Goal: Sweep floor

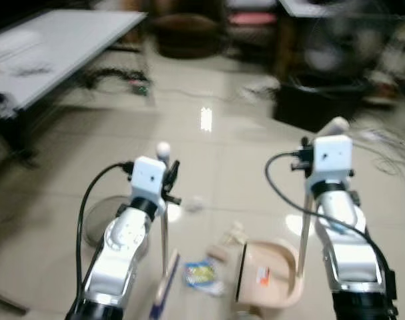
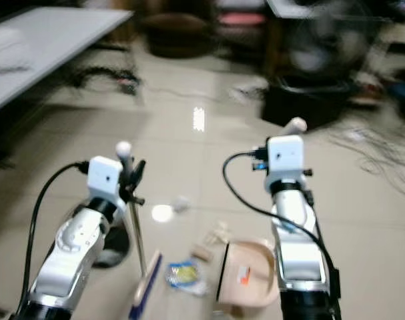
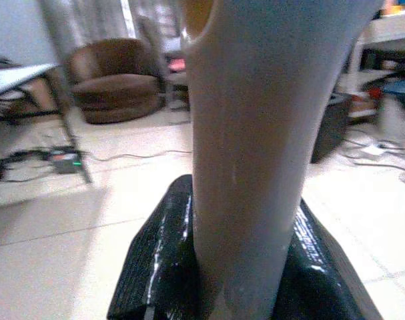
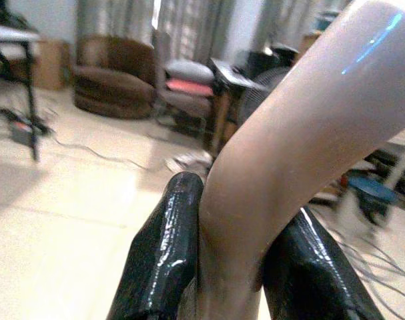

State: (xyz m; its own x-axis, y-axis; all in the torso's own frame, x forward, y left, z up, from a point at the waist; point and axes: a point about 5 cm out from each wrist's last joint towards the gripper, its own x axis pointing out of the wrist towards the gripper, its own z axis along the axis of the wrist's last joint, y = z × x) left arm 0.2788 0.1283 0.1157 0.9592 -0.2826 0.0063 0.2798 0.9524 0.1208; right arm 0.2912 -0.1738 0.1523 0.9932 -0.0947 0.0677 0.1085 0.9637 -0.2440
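On the pale tiled floor point(image 1: 255, 167) just in front of the robot stands a beige dustpan point(image 1: 269, 273), tipped so its open mouth faces the robot's left, with a dark edge along that mouth and a small orange label inside. Its thin upright handle point(image 1: 304, 227) rises from the pan's right side to a rounded beige grip at the top. The right gripper point(image 4: 232, 267) is clamped on that grip — the right wrist view shows both black fingers point(image 4: 165, 253) pressed against the curved beige handle end point(image 4: 289, 160).

To the left of the dustpan stands the broom point(image 1: 165, 267), its slim metal pole upright and its beige-and-blue head point(image 1: 163, 287) resting on the floor. The left gripper point(image 3: 245, 267) is closed around the broom's handle near the top, below a small white knob point(image 1: 163, 147); in the left wrist view the pale handle point(image 3: 255, 133) sits tight between the black fingers point(image 3: 159, 267).

Between the broom head and the dustpan mouth lies a crumpled blue-and-yellow wrapper point(image 1: 202, 275). Just beyond the dustpan's mouth are a few pale scraps of litter point(image 1: 229, 240), blurred — what they are cannot be made out. A small white crumpled bit point(image 1: 194, 203) lies farther out from the dustpan.

Left of the broom, a round waste bin point(image 1: 102, 223) rests on the floor, partly behind the left arm. Well beyond the dustpan are a white table point(image 1: 49, 47), a brown armchair point(image 3: 115, 87) and a black box point(image 1: 315, 103), with cables trailing nearby.
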